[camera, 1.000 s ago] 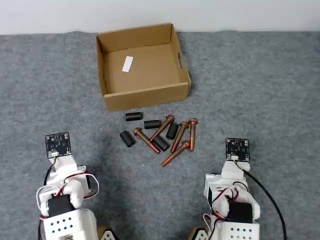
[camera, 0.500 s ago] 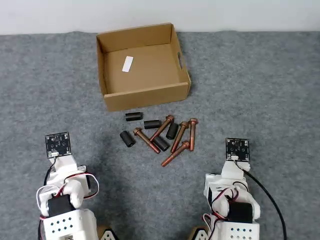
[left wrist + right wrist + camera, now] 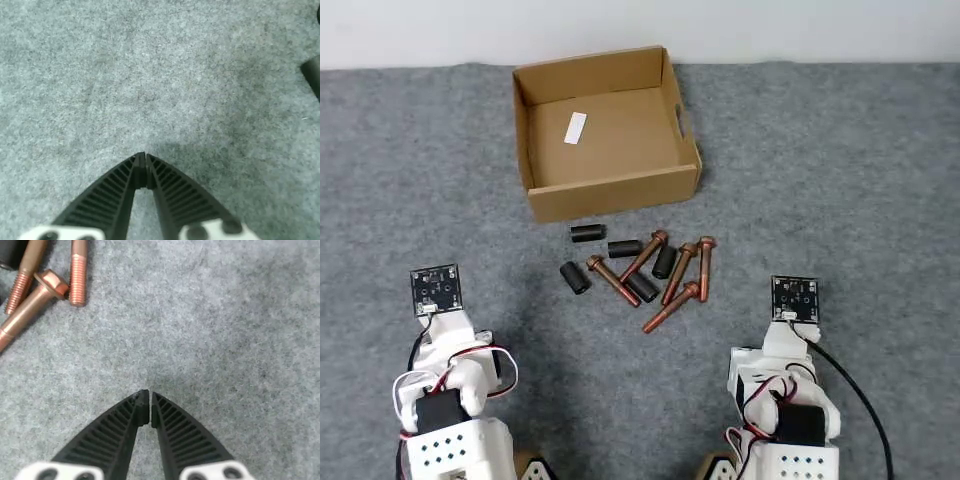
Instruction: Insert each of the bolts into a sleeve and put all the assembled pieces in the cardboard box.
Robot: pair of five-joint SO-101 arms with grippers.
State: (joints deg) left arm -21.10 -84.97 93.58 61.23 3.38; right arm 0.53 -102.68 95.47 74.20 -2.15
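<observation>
Several copper bolts (image 3: pixel 668 273) and several short black sleeves (image 3: pixel 588 233) lie loose in a heap on the grey carpet, just in front of the open cardboard box (image 3: pixel 545 196). The box holds a small white label and no pieces. Both arms rest folded at the near edge, one on each side of the heap. My left gripper (image 3: pixel 140 159) is shut with nothing in it, low over bare carpet, a black sleeve (image 3: pixel 312 75) off to one side. My right gripper (image 3: pixel 146 396) is shut and empty too, with bolt ends (image 3: pixel 35 290) lying a short way beyond it.
Grey carpet (image 3: pixel 840 180) spreads wide on both sides of the box and between the arms and the heap. A white wall runs behind the box along the far edge.
</observation>
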